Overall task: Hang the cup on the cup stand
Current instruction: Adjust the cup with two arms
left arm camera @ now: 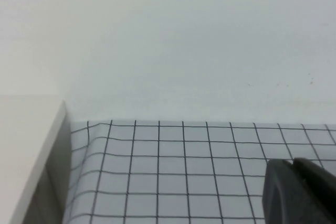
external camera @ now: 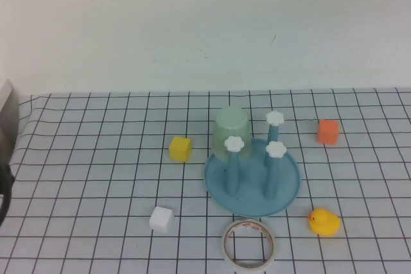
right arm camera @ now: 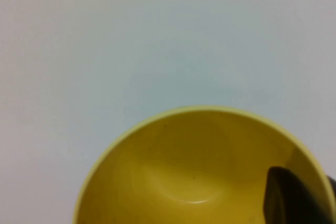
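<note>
The yellow cup (right arm camera: 199,171) shows only in the right wrist view, seen into its open mouth against a plain white background. My right gripper (right arm camera: 310,182) is shut on its rim, one dark finger (right arm camera: 283,195) inside the cup and the other outside. Neither shows in the high view. The cup stand (external camera: 289,181), a round light-blue tray with blue pegs and white flower knobs (external camera: 276,149), stands mid-table. A pale mint-green cup (external camera: 230,129) sits upside down on its back-left peg. My left gripper (left arm camera: 294,169) is shut and empty, high over the table's far-left part.
A yellow cube (external camera: 180,148) lies left of the stand, an orange cube (external camera: 328,131) to its right and a white cube (external camera: 161,219) at front left. A white tape roll (external camera: 250,243) and a yellow duck (external camera: 323,222) lie in front. A white box (left arm camera: 26,156) stands at the left edge.
</note>
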